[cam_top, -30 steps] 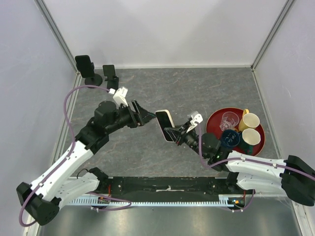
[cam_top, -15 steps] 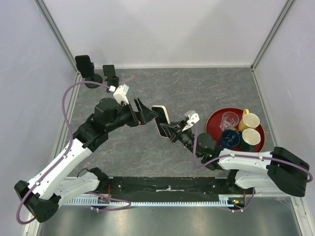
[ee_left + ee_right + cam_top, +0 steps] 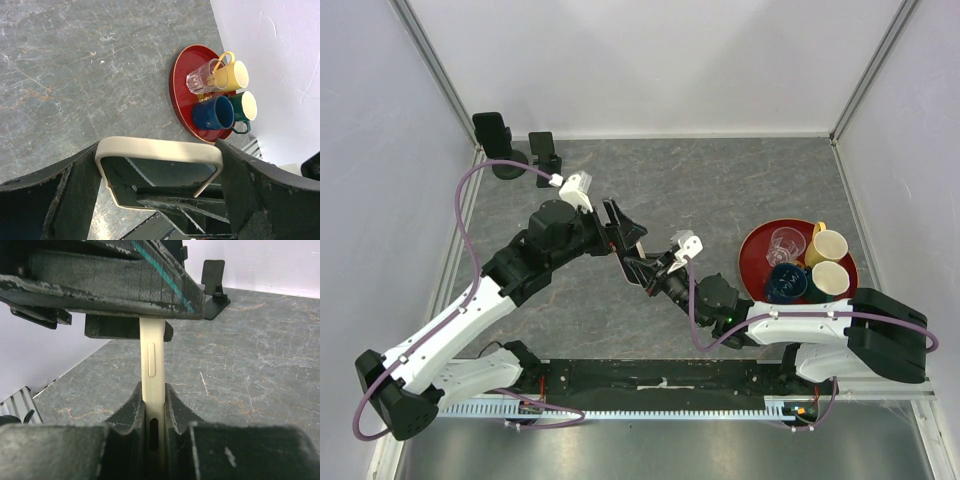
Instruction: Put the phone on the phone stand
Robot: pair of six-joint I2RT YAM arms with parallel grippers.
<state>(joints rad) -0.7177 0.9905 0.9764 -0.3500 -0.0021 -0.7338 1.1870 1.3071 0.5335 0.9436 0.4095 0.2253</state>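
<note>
The grey stone-patterned table [image 3: 740, 190] is filling the floor of the white-walled cell. The left arm [image 3: 470, 310] is reaching in from the near-left corner and the right arm [image 3: 820, 325] is stretching leftward from the near-right, the two meeting above the middle of the table. A round red tray [image 3: 752, 250] is sitting near the right wall, well apart from them. Two black stands are standing in the far-left corner: the taller phone stand [image 3: 498, 140] is nearest the wall, and the smaller phone stand [image 3: 545, 152] is just beside it.

The phone [image 3: 160, 151], cream-edged with a dark face, is hanging in the air between the two arms, far from both stands. The left gripper [image 3: 159, 170] is spanning its width, one finger pressing on each opposite edge. The right gripper [image 3: 152, 395] is closing narrowly on the phone's thin side, pinching it front and back.

On the tray a yellow mug [image 3: 828, 243], a green mug [image 3: 830, 280] and a blue mug [image 3: 786, 282] are crowding together, and a clear glass [image 3: 783, 240] is lying against the yellow one
</note>
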